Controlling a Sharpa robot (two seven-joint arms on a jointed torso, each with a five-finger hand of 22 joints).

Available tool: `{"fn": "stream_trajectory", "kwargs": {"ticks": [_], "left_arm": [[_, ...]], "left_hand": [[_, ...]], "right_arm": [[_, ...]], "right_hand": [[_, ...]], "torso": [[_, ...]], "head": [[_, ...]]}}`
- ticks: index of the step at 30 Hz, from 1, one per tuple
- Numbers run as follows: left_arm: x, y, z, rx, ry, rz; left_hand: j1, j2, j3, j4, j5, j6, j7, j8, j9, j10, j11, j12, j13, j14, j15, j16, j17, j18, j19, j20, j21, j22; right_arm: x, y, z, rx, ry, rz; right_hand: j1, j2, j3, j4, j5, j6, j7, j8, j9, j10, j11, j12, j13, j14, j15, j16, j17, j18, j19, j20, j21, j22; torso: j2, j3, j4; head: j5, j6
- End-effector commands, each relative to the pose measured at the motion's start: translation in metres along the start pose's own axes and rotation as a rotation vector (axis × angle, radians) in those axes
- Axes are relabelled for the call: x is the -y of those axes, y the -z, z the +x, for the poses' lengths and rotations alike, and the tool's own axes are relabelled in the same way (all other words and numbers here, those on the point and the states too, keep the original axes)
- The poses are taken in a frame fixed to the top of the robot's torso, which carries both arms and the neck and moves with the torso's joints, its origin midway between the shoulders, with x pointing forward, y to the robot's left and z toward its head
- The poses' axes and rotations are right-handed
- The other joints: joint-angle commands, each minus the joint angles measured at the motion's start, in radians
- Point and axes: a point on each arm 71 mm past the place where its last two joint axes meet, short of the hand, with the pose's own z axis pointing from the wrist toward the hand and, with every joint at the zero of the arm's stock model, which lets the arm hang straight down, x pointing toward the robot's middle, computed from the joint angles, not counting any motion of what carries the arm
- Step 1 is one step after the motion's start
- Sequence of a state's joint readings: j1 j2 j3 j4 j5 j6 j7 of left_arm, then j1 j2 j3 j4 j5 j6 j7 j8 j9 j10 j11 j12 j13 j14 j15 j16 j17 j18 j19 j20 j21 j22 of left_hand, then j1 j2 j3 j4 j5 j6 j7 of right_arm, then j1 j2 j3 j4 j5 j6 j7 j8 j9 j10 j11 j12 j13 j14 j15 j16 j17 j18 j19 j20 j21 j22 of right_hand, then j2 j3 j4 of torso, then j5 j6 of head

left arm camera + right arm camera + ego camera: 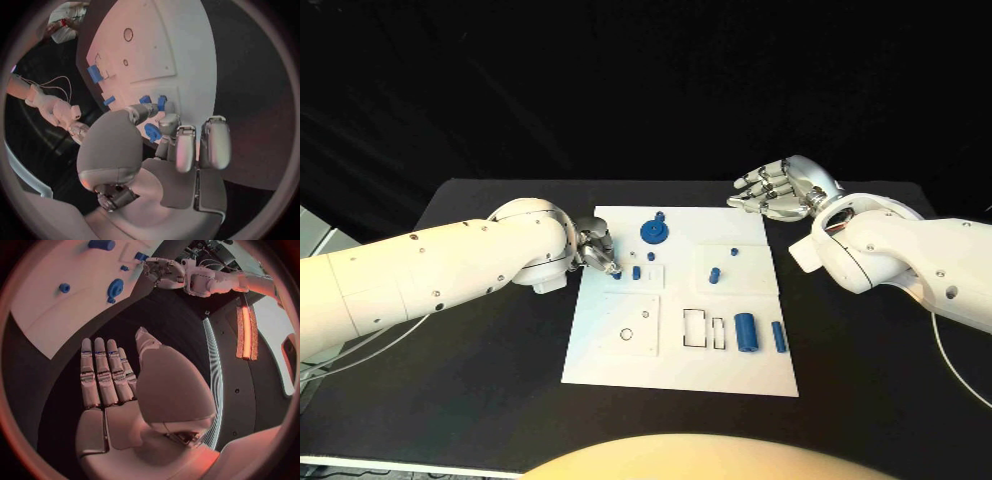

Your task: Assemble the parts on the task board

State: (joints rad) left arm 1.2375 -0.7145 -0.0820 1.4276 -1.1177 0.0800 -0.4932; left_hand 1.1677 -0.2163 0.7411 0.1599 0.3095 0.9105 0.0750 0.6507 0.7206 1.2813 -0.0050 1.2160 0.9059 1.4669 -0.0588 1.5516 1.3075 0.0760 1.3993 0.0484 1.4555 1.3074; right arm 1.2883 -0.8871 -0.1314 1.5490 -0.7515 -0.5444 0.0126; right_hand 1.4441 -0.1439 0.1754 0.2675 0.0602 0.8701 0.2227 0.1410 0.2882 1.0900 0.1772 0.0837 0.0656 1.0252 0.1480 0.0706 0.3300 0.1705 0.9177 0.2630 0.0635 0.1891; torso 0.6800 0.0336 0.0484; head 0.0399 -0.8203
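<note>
We see the left hand [596, 250] at the white board's [682, 375] left edge, fingers pinching a small blue peg [617, 274]. The right hand [776, 188] hovers off the board's far right corner, fingers straight, holding nothing.

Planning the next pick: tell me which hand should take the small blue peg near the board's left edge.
Left, probably. The left hand is over the task board, its fingertips right beside the small blue peg. The right hand hangs open past the board's far right corner, holding nothing, farther from that peg.
</note>
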Motion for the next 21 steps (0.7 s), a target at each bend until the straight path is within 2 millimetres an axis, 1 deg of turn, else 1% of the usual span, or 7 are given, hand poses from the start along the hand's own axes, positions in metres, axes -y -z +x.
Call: {"fn": "stream_trajectory", "kwargs": {"ticks": [1,5,9,13,21], "left_arm": [[0.0003,-0.0008,0.0038,-0.032,-0.029,-0.002],[0.0001,-0.0009,0.0043,-0.039,-0.034,-0.003],[0.0008,-0.0011,0.0046,-0.043,-0.037,-0.002],[0.0013,-0.0013,0.0048,-0.044,-0.039,-0.001],[0.0025,-0.0021,0.0043,-0.037,-0.036,0.000]], "left_hand": [[0.010,0.002,0.182,-0.175,0.003,0.013,-0.005,0.003,-0.002,0.006,-0.003,0.001,-0.001,0.092,-0.005,0.002,0.226,-0.021,0.005,0.001,0.003,0.044],[0.009,0.001,0.182,-0.176,0.004,0.013,-0.005,0.002,-0.002,0.006,-0.003,0.000,0.000,0.092,-0.005,0.002,0.227,-0.021,0.007,0.001,0.004,0.046],[0.010,0.000,0.181,-0.177,0.005,0.014,-0.006,0.002,-0.001,0.008,-0.003,0.002,0.003,0.093,-0.005,0.003,0.228,-0.021,0.008,0.001,0.005,0.047],[0.010,0.000,0.181,-0.177,0.005,0.014,-0.006,0.002,-0.001,0.008,-0.003,0.002,0.003,0.093,-0.005,0.003,0.228,-0.021,0.008,0.001,0.005,0.047],[0.010,-0.001,0.181,-0.178,0.007,0.015,-0.006,0.002,-0.001,0.008,-0.004,0.001,0.001,0.093,-0.005,0.003,0.228,-0.022,0.008,0.001,0.006,0.048]], "right_arm": [[-0.0012,-0.0001,0.0013,-0.013,0.001,-0.015],[-0.0010,-0.0001,0.0014,-0.014,0.001,-0.014],[-0.0008,-0.0002,0.0015,-0.014,0.001,-0.014],[-0.0007,-0.0002,0.0017,-0.015,0.001,-0.014],[-0.0005,0.0001,0.0016,-0.015,0.001,-0.013]], "right_hand": [[-0.002,0.000,-0.003,-0.003,-0.001,0.000,0.015,-0.002,-0.001,-0.001,0.002,0.000,-0.001,-0.007,-0.001,-0.004,-0.001,0.013,-0.007,-0.001,-0.002,-0.001],[-0.002,0.000,-0.003,-0.003,-0.001,0.000,0.015,-0.002,-0.001,-0.001,0.002,0.000,-0.001,-0.007,0.000,-0.004,-0.002,0.013,-0.008,-0.001,-0.002,-0.003],[-0.002,0.000,-0.003,-0.003,-0.001,0.000,0.015,-0.002,-0.001,-0.001,0.002,0.000,-0.001,-0.007,0.000,-0.004,-0.002,0.013,-0.008,-0.001,-0.002,-0.003],[-0.002,0.000,-0.003,-0.003,-0.001,0.000,0.015,-0.002,-0.001,0.000,0.002,0.000,-0.001,-0.007,0.000,-0.004,-0.002,0.013,-0.009,-0.001,-0.002,-0.003],[-0.002,0.000,-0.003,-0.003,-0.001,0.000,0.015,-0.002,-0.001,-0.001,0.002,0.000,-0.001,-0.007,0.000,-0.004,-0.003,0.013,-0.010,-0.001,-0.002,-0.004]], "torso": [[0.000,-0.0007,0.0006],[0.000,-0.0007,0.0015],[0.000,-0.0009,0.0008],[0.000,-0.0003,-0.0001],[0.000,0.0009,0.0003]], "head": [[0.000,-0.001],[-0.001,0.000],[0.000,-0.001],[0.000,-0.001],[0.000,-0.002]]}}
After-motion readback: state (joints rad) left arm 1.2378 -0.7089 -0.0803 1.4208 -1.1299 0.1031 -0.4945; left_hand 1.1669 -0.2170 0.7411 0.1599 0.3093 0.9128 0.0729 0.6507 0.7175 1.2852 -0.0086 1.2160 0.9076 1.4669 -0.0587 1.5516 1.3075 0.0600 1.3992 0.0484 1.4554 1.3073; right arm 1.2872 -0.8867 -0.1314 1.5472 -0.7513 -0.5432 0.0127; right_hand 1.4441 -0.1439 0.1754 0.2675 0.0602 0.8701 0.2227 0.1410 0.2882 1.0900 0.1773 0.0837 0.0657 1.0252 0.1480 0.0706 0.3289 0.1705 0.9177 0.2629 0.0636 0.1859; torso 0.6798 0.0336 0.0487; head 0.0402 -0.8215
